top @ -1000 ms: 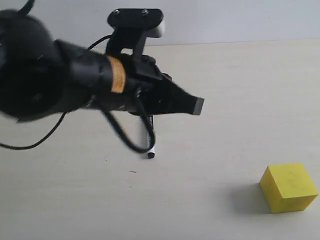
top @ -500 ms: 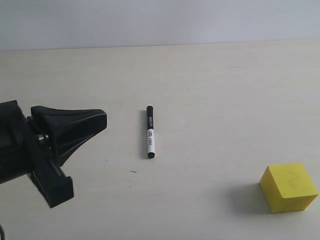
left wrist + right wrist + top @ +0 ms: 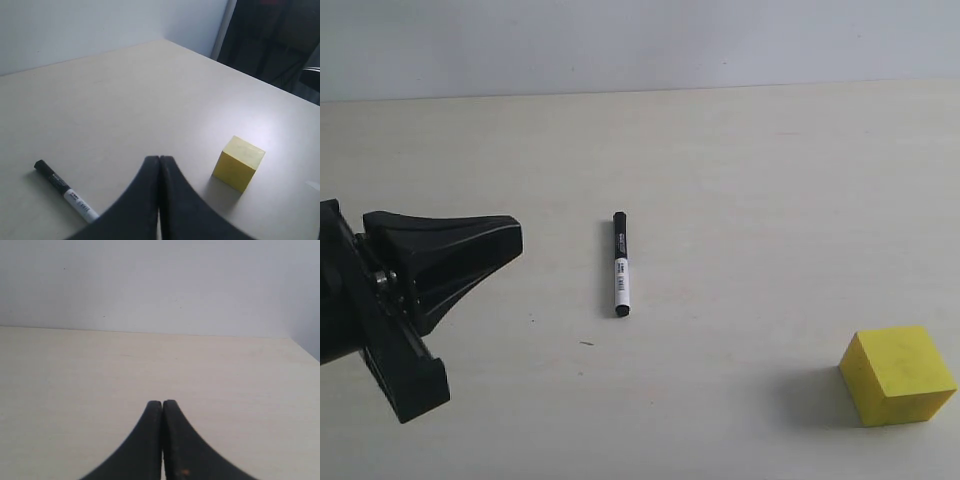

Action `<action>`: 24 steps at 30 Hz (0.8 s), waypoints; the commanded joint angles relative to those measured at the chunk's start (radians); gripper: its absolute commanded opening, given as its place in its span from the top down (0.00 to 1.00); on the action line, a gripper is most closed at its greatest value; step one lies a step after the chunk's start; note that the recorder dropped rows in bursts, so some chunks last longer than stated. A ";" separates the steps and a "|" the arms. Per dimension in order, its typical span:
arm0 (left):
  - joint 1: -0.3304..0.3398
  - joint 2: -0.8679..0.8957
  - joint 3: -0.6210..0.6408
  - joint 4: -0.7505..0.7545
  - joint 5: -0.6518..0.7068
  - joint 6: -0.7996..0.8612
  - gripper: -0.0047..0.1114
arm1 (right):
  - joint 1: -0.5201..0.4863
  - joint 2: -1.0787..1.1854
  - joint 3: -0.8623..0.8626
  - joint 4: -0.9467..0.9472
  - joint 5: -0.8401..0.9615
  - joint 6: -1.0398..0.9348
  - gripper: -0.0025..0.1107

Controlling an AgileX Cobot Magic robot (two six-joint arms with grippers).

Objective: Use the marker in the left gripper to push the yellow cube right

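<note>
The marker [image 3: 620, 264] lies flat on the pale table, black with a white labelled barrel; it also shows in the left wrist view [image 3: 65, 190]. No gripper holds it. My left gripper [image 3: 515, 238] hangs at the left of the exterior view, well left of the marker, its jaws pressed shut on nothing [image 3: 159, 159]. The yellow cube [image 3: 898, 374] rests near the table's front right, far from both marker and gripper, and appears in the left wrist view too [image 3: 238, 163]. My right gripper [image 3: 162, 402] is shut and empty over bare table, unseen in the exterior view.
The pale table [image 3: 770, 180] runs back to a plain light wall [image 3: 640, 45]. In the left wrist view the table's far edge [image 3: 260, 80] borders a dark area.
The left arm has swung away from above the marker to the left edge of the exterior view and drifted slightly further left. Marker and cube lie where they were.
</note>
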 commanded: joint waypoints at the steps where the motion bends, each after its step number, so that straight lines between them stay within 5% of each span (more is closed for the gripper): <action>1: 0.049 -0.022 0.005 0.028 0.000 0.003 0.96 | -0.006 -0.006 0.004 -0.001 -0.015 -0.001 0.98; 9: 0.358 -0.188 0.005 0.047 0.118 -0.088 0.96 | -0.006 -0.006 0.004 -0.001 -0.015 -0.001 0.98; 14: 0.578 -0.359 0.005 0.047 0.317 -0.094 0.96 | -0.006 -0.006 0.004 -0.001 -0.015 -0.001 0.98; 20: 0.740 -0.538 0.005 0.047 0.619 -0.088 0.96 | -0.006 -0.006 0.004 -0.001 -0.015 -0.001 0.98; 24: 0.806 -0.637 0.005 0.045 0.685 -0.088 0.96 | -0.006 -0.006 0.004 -0.001 -0.015 -0.001 0.98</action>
